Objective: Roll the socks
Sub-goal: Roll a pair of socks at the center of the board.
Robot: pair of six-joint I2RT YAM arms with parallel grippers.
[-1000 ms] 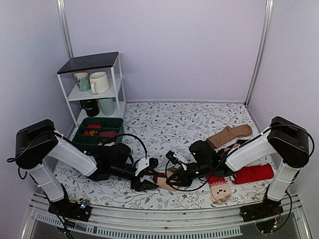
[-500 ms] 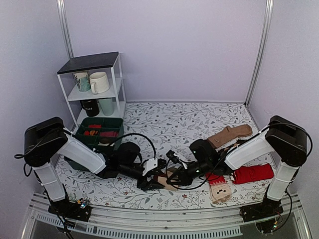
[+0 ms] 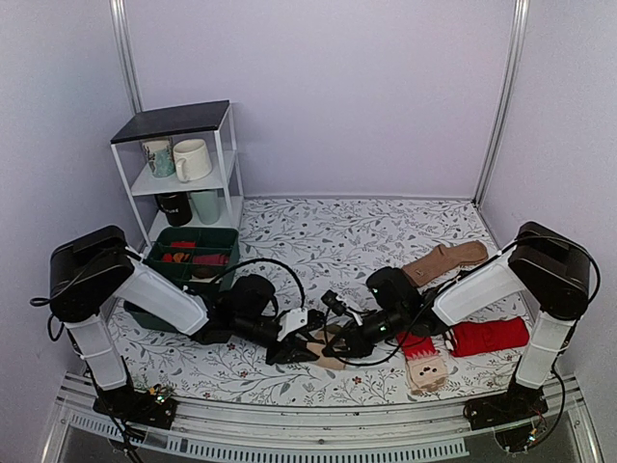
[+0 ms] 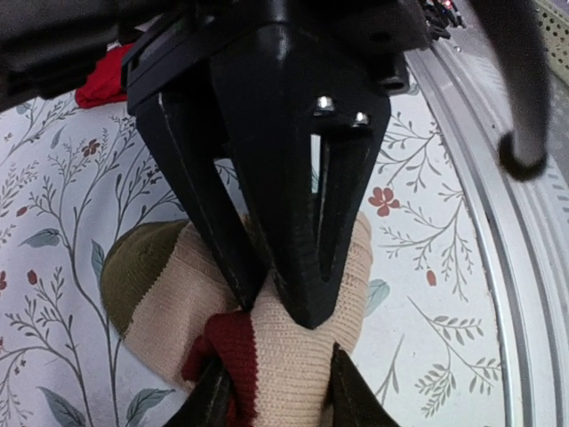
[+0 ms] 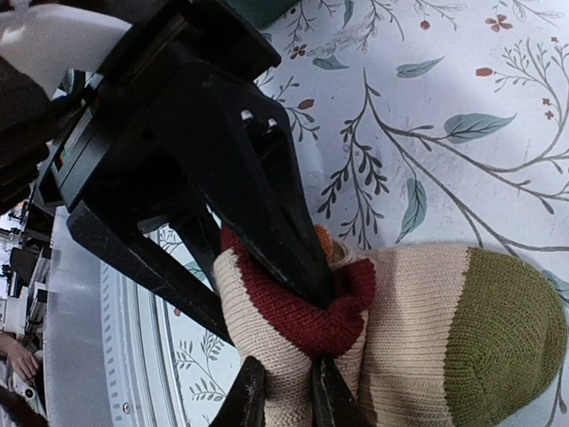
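A beige sock (image 3: 324,351) with a dark red cuff and an olive toe lies on the floral table near the front middle. Both grippers meet on it. My left gripper (image 3: 305,341) reaches in from the left; in the left wrist view its fingertips (image 4: 213,396) pinch the folded beige part of the sock (image 4: 298,356). My right gripper (image 3: 337,343) reaches in from the right; in the right wrist view the gripper (image 5: 286,391) is shut on the red and beige cuff fold of the sock (image 5: 418,329). The two grippers' fingers meet at the fold.
A brown sock (image 3: 445,260), a red sock (image 3: 490,336) and a beige patterned sock (image 3: 427,370) lie at the right. A green bin (image 3: 193,253) with rolled socks stands at the left, beside a white shelf (image 3: 178,164) with mugs. A metal rail (image 3: 308,424) runs along the front edge.
My left gripper has moved right from beside the sock onto it and has closed on the fold. My right gripper has stayed on the cuff, shifting slightly.
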